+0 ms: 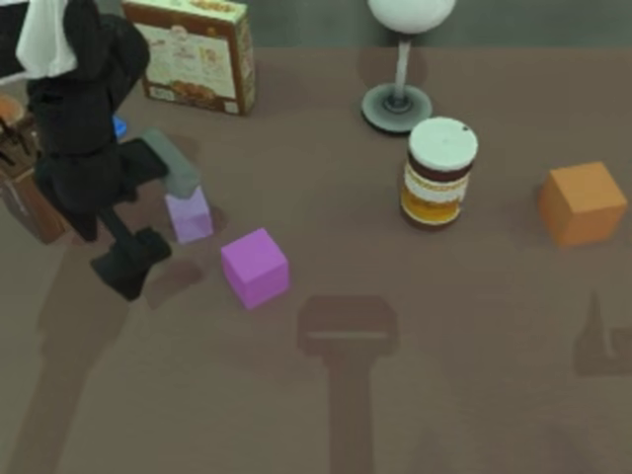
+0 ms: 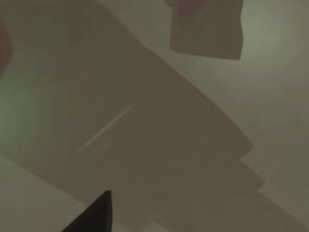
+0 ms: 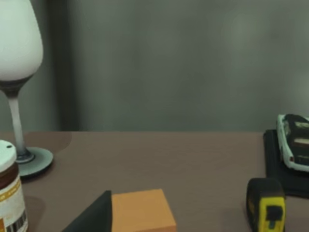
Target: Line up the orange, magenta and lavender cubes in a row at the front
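- The table [image 1: 444, 326] is a plain brown surface.
- A printed box [image 1: 193, 51] stands at the far edge, left of centre.
- A white wine glass [image 1: 400, 59] stands near the far edge, around the middle.
- A white-lidded jar [image 1: 438, 173] stands just in front of the glass's foot.
- The orange cube [image 1: 582, 202] sits near the right edge.
- The magenta cube [image 1: 255, 267] sits left of centre.
- The lavender cube [image 1: 189, 214] lies just beside it, nearer the left edge.
- A yellow tape measure [image 3: 266, 205] and a white toy car [image 3: 294, 141] on a dark base show in the right wrist view.
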`<state>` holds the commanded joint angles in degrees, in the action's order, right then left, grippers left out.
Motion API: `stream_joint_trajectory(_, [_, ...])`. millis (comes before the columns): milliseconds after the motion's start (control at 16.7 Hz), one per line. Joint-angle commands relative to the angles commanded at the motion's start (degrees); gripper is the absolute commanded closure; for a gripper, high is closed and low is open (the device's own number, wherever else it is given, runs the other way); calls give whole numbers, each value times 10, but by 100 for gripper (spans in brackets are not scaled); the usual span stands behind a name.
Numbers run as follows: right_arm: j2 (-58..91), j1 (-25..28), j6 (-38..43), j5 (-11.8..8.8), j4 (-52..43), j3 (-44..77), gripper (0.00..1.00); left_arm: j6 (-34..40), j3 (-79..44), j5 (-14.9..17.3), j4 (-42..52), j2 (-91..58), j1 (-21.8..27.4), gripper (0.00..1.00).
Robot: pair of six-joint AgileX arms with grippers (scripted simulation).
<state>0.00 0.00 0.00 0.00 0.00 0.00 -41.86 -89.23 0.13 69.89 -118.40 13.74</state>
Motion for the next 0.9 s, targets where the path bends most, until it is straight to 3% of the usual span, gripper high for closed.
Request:
stream_joint_trajectory(420, [0, 0, 0, 0, 0, 0, 0, -98, -283, -1, 46, -173, 21, 0])
stream_joint_trajectory(900, [0, 0, 0, 0, 0, 0, 0, -111, -324, 1, 43, -189, 22, 0])
